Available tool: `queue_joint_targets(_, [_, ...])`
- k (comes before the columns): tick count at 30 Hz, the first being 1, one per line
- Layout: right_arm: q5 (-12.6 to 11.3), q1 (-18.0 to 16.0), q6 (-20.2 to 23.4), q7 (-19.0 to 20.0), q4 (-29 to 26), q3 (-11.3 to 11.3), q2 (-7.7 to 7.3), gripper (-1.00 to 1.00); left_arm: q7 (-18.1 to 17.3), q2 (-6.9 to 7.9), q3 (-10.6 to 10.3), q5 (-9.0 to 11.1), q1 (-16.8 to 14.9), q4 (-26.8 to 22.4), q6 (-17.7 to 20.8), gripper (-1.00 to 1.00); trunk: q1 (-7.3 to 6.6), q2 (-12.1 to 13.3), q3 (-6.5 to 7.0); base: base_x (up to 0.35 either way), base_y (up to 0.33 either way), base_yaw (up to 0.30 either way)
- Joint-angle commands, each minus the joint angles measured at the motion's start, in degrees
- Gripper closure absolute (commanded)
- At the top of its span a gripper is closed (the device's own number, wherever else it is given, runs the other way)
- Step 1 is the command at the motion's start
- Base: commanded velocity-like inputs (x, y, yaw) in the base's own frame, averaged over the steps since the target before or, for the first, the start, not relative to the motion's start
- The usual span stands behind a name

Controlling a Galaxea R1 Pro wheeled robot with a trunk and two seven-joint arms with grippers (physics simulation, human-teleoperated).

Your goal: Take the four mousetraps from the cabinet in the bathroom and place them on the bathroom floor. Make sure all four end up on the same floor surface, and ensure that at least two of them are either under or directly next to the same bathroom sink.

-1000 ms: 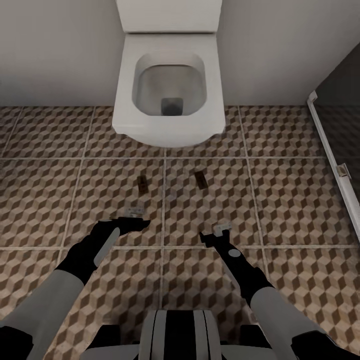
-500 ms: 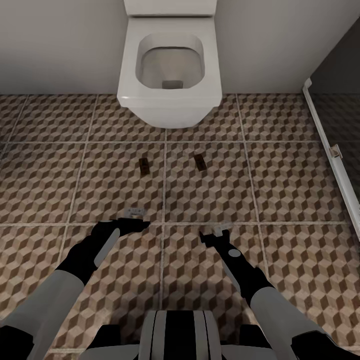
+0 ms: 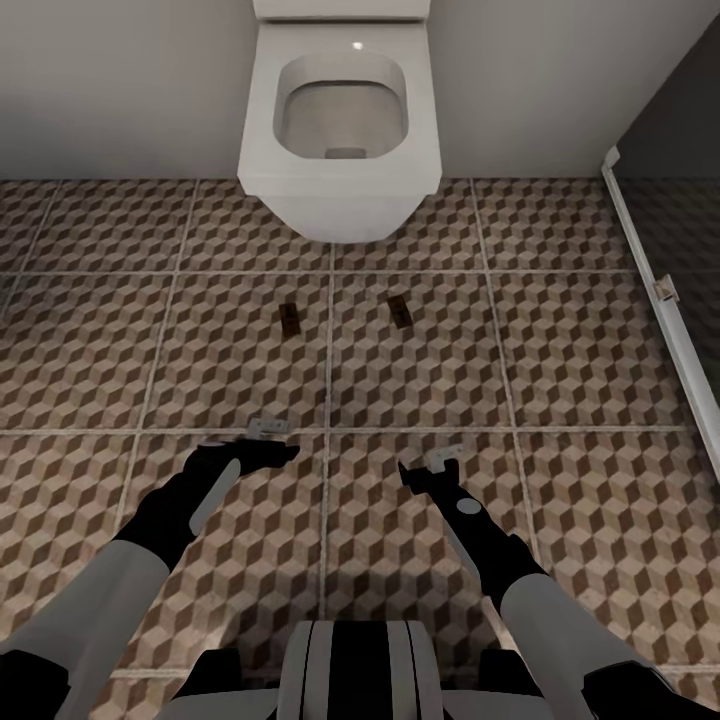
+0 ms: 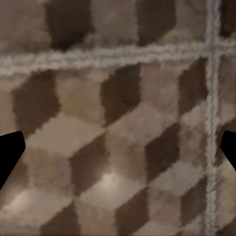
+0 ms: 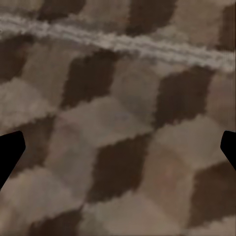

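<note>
Toilet [image 3: 340, 140] ahead; two mousetraps [image 3: 290, 317] on bathroom floor [image 3: 580, 380] before it.

White toilet [image 3: 340, 130] against grey wall [image 3: 120, 90], dark shower screen [image 3: 680, 140] with white frame

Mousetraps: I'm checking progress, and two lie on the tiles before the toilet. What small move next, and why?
Probably turn away toward the cabinet. Two mousetraps already lie on the bathroom floor near the toilet, and both the left tool and right tool look open and empty.
</note>
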Motion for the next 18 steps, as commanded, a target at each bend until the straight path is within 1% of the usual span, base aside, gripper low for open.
queue_joint_targets(1, [0.3, 0.0, -0.4, 0.0, 0.0, 0.0, 0.00, -1.00, 0.0, 0.04, -0.1, 0.0, 0.0, 0.1, 0.2, -1.00, -0.01, 0.0, -0.02, -0.010, 0.000, 0.000])
queue_joint_targets(6, [0.3, 0.0, -1.0, 0.0, 0.0, 0.0, -0.04, -1.00, 0.0, -0.12, -0.1, 0.0, 0.0, 0.4, 0.1, -1.00, -0.01, 0.0, -0.02, -0.004, 0.000, 0.000])
queue_joint_targets(11, [0.3, 0.0, -1.1, 0.0, 0.0, 0.0, -0.05, -1.00, 0.0, -0.58, -0.1, 0.0, 0.0, 0.5, 0.1, -1.00, -0.01, 0.0, -0.02, -0.001, 0.000, 0.000])
queue_joint_targets(17, [0.3, 0.0, -1.2, 0.0, 0.0, 0.0, -0.05, -1.00, 0.0, -0.71, -0.1, 0.0, 0.0, 0.4, 0.1, -1.00, -0.01, 0.0, -0.02, 0.000, 0.000, 0.000])
queue_joint_targets(18, [0.3, 0.0, -1.2, 0.0, 0.0, 0.0, -0.05, -1.00, 0.0, -0.72, -0.1, 0.0, 0.0, 0.5, 0.1, -1.00, -0.03, 0.0, 0.20, 0.000, 0.000, 0.000])
